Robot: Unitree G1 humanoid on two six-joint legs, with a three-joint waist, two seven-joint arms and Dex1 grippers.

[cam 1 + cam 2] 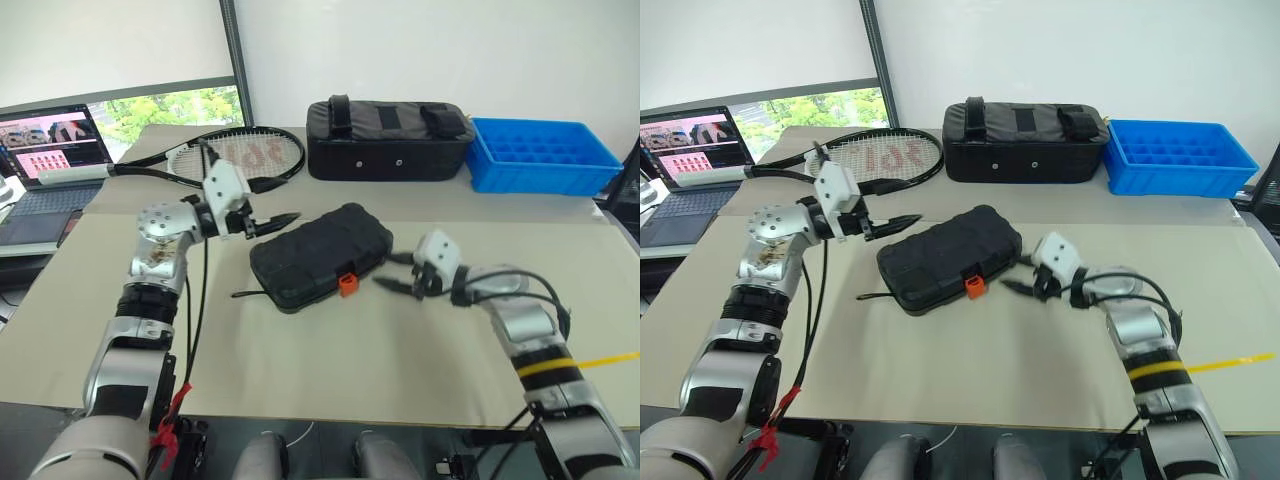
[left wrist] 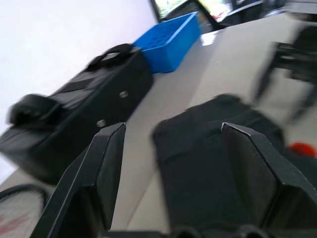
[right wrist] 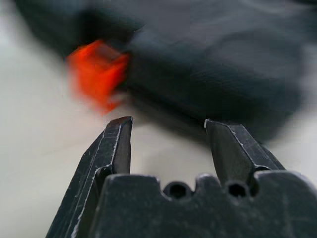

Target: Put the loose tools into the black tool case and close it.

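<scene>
The black tool case lies shut in the middle of the table, its orange latch facing the near edge. The loose tools are out of view. A thin dark rod sticks out at the case's near left edge; I cannot tell what it is. My left gripper hovers open just left of and above the case's far left corner, pointing at the case, with nothing between its fingers. Right of the latch, my right gripper is open and empty, low over the table and apart from the case.
A black fabric bag with straps and a blue tray stand at the back. A tennis racket lies at the back left, and a laptop sits beyond the table's left edge. Bare table surface runs along the near side.
</scene>
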